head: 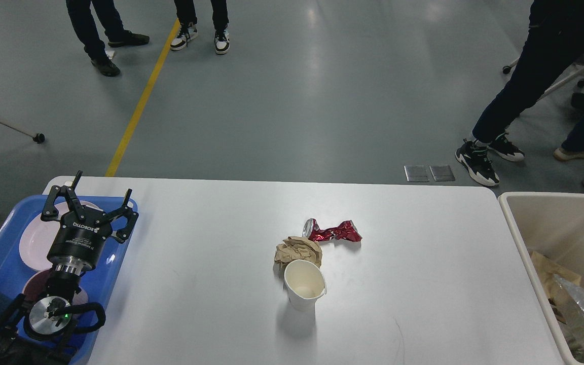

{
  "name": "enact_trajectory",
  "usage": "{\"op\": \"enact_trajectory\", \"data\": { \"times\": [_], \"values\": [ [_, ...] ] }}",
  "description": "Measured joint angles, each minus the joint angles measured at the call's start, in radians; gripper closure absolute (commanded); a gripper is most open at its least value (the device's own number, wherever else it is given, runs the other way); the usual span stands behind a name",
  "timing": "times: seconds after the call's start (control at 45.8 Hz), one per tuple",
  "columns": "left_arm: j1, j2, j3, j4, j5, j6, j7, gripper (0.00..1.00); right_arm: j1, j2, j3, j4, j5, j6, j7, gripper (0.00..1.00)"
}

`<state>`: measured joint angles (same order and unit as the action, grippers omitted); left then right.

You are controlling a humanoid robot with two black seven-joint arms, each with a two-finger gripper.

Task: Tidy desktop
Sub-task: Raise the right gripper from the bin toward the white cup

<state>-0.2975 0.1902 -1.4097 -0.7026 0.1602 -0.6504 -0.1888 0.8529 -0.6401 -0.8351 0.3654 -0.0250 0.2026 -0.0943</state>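
The left gripper (pixel 89 203) hangs over the blue tray (pixel 3 253) at the left end of the desktop (pixel 424 284), and its two fingers stand wide apart with nothing between them. The right gripper is not in this view, so I cannot say anything about it.

Three pieces of rubbish lie together near the middle of the desktop. A white paper cup (pixel 304 285) stands upright with its mouth open to the top. Just behind it, touching or almost touching, is a crumpled brown paper ball (pixel 298 252). Behind the ball and a little to the right lies a crushed red can (pixel 331 231); its long axis runs across the table, from left to right, with the silver end on the left side.

From the open gripper, this group lies to the right and a little nearer to the robot, well apart from it. The beige bin (pixel 540 228) stands at the right edge of the desktop, with paper and foil already inside, so the rubbish is between the tray and the bin.

In my judgement the rubbish still has to go into the bin. The left arm is the only one seen, but the bin is on the other side, so the right arm may suit this carry better. For the can, the fingers should close across its short width.
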Motion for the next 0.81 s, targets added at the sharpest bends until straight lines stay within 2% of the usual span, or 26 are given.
{"op": "enact_trajectory", "data": {
  "times": [0.131, 0.196, 0.371, 0.633, 0.655, 0.677, 0.742, 0.764, 0.808],
  "values": [
    [0.000, 0.000, 0.000, 0.000, 0.000, 0.000, 0.000, 0.04, -0.180, 0.134, 0.054, -0.201, 0.003, -0.054, 0.001, 1.00],
    [0.000, 0.000, 0.000, 0.000, 0.000, 0.000, 0.000, 0.04, -0.231, 0.177, 0.059, -0.252, 0.004, -0.083, -0.001, 1.00],
    [0.000, 0.000, 0.000, 0.000, 0.001, 0.000, 0.000, 0.04, -0.308, 0.234, 0.064, -0.281, 0.006, -0.161, -0.006, 1.00],
    [0.000, 0.000, 0.000, 0.000, 0.001, 0.000, 0.000, 0.04, -0.348, 0.267, 0.066, -0.281, 0.017, -0.177, -0.007, 1.00],
    [0.000, 0.000, 0.000, 0.000, 0.001, 0.000, 0.000, 0.04, -0.351, 0.269, 0.066, -0.281, 0.017, -0.177, -0.007, 0.88],
    [0.000, 0.000, 0.000, 0.000, 0.001, 0.000, 0.000, 0.04, -0.353, 0.271, 0.065, -0.281, 0.017, -0.178, -0.007, 0.73],
    [0.000, 0.000, 0.000, 0.000, 0.001, 0.000, 0.000, 0.04, -0.356, 0.275, 0.064, -0.281, 0.017, -0.184, -0.007, 0.17],
    [0.000, 0.000, 0.000, 0.000, 0.001, 0.000, 0.000, 0.04, -0.357, 0.276, 0.064, -0.281, 0.017, -0.191, -0.007, 0.02],
    [0.000, 0.000, 0.000, 0.000, 0.001, 0.000, 0.000, 0.04, -0.357, 0.278, 0.063, -0.281, 0.017, -0.209, -0.007, 0.00]
  ]
}}
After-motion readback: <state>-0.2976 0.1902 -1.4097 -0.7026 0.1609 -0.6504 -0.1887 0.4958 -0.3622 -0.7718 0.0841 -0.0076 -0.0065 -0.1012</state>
